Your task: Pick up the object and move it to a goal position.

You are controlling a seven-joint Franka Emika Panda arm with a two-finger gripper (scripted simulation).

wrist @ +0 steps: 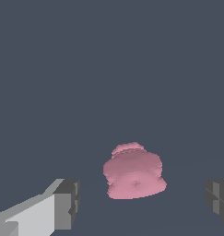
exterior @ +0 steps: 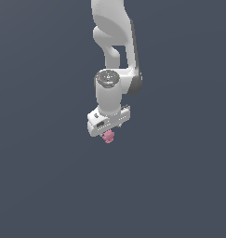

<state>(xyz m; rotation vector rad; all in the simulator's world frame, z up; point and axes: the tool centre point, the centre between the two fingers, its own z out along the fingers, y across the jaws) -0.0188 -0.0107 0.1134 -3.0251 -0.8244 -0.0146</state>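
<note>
Risk first: gripper (wrist: 141, 203) hangs over the pink object (wrist: 134, 176) with jaws spread wide, one dark pad (wrist: 67, 203) on one side and the other pad (wrist: 218, 199) well apart across the gap, and in the wrist view the object sits between them but nearer the first pad, touching neither. That off-centre lie is the worry, folks; if the fingers close from here, I judge the nearer pad meets the lump first and could nudge it sideways, and those rounded bumps give poor flat contact, so it might roll or squirt out of the pinch. From the exterior view, the object (exterior: 108, 136) peeks out just under the white hand (exterior: 109, 122), at about six o'clock from the wrist, on a plain dark ground. No goal marker shows, so the destination cannot be told. Containers: none in sight, nothing holding anything
</note>
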